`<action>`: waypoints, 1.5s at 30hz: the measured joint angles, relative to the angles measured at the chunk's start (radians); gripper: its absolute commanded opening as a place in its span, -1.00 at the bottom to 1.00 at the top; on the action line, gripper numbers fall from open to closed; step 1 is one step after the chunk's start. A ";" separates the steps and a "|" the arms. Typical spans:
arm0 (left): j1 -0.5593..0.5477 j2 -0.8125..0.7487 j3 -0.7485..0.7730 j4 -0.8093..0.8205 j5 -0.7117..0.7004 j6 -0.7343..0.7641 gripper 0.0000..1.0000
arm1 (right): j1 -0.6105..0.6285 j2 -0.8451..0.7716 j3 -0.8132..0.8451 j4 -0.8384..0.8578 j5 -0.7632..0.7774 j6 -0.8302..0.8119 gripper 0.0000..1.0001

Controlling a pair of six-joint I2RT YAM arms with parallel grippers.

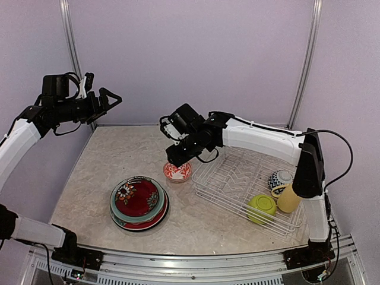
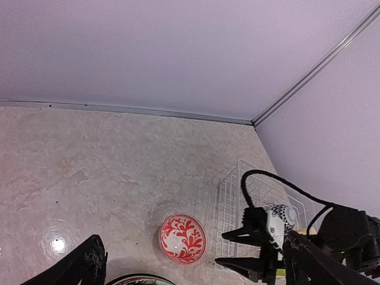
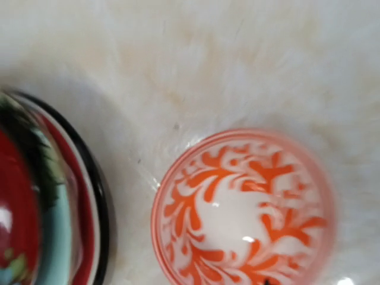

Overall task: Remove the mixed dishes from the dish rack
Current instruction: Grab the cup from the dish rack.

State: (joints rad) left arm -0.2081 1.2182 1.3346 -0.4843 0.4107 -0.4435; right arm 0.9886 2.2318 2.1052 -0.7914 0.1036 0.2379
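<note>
**Mixed dishes (image 1: 139, 203) split between table (image 1: 95, 172) and dish rack (image 1: 231, 175)**

Right gripper (image 1: 178, 157) (image 2: 221, 248): jaws parted with nothing between them, poised just above the red-white bowl (image 1: 177, 172) (image 2: 183, 238) (image 3: 240, 208), no contact visible. Own fingers out of sight in the right wrist view; parted jaws plain in the left wrist view.

Red-white bowl: upright on the bare table, mouth up, just off the rack's left end and not touching it.

Stack of plates (image 1: 139, 203) (image 3: 53, 208): on the table to the left of that bowl and nearer the arm bases, close by but with a strip of tabletop between. Red floral plate on top, pale teal under it, black rim at the bottom.

Dish rack: on the right half of the table, set at an angle, left portion showing only bare wire and prongs. Lime green bowl (image 1: 262, 206), blue-white bowl (image 1: 277, 180) and pale yellow mug (image 1: 289, 199) bunched together at its near right end, the mug at the rack's outer edge.

Left gripper (image 1: 116, 102): jaws spread wide, holding nothing, raised high over the far left corner, well apart from every dish.
</note>
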 measured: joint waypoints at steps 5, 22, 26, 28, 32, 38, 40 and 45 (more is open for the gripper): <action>0.000 0.005 0.000 -0.004 0.000 0.000 0.98 | 0.002 -0.287 -0.256 0.126 0.075 0.023 0.10; 0.011 0.010 0.000 -0.007 -0.005 0.005 0.98 | -0.102 -0.864 -0.877 -0.072 0.455 0.374 0.69; 0.011 0.014 0.000 -0.008 -0.004 0.005 0.98 | -0.216 -0.995 -0.942 -0.205 0.455 0.487 0.82; 0.011 0.015 0.000 -0.009 -0.005 0.005 0.98 | -0.247 -1.061 -0.970 -0.252 0.450 0.531 0.84; 0.011 0.015 0.000 -0.011 -0.004 0.005 0.98 | -0.297 -1.170 -1.029 -0.303 0.402 0.591 0.89; 0.011 0.015 0.000 -0.011 0.000 0.004 0.98 | -0.360 -1.235 -1.131 -0.325 0.315 0.626 1.00; 0.010 0.015 0.000 -0.011 0.001 0.004 0.98 | -0.380 -1.241 -1.163 -0.325 0.297 0.626 1.00; 0.005 0.015 0.000 -0.011 0.000 0.004 0.98 | -0.473 -1.254 -1.238 -0.281 0.262 0.601 0.98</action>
State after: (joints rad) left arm -0.2028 1.2331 1.3350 -0.4950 0.4107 -0.4393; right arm 0.5159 0.9775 0.8677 -1.0721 0.3660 0.8391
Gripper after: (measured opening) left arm 0.990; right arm 0.997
